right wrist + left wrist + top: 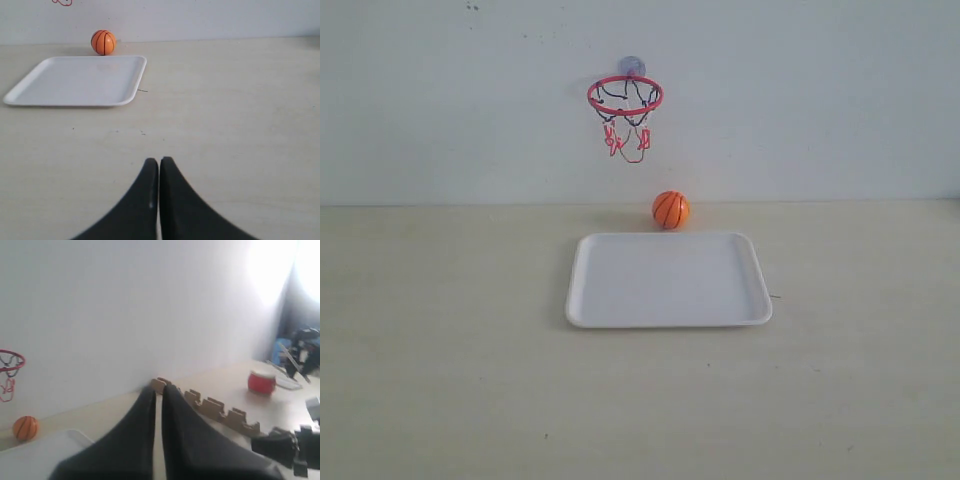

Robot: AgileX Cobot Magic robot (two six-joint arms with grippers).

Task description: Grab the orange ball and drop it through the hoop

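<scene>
The orange ball (670, 210) rests on the table just behind the far edge of the white tray (620, 300), below and slightly right of the hoop (625, 96), which is stuck to the wall with its red ring and net. Neither arm shows in the exterior view. The left wrist view has the orange ball (25, 427) and the hoop (10, 362) far off; my left gripper (159, 388) is shut and empty. In the right wrist view the orange ball (103, 42) lies beyond the tray (30, 85), far from my right gripper (159, 161), shut and empty.
Off to the side in the left wrist view, a notched wooden strip (215, 410) lies on the table, with a red round container (261, 382) and dark equipment (300, 352) beyond it. A tray corner (70, 437) shows there too.
</scene>
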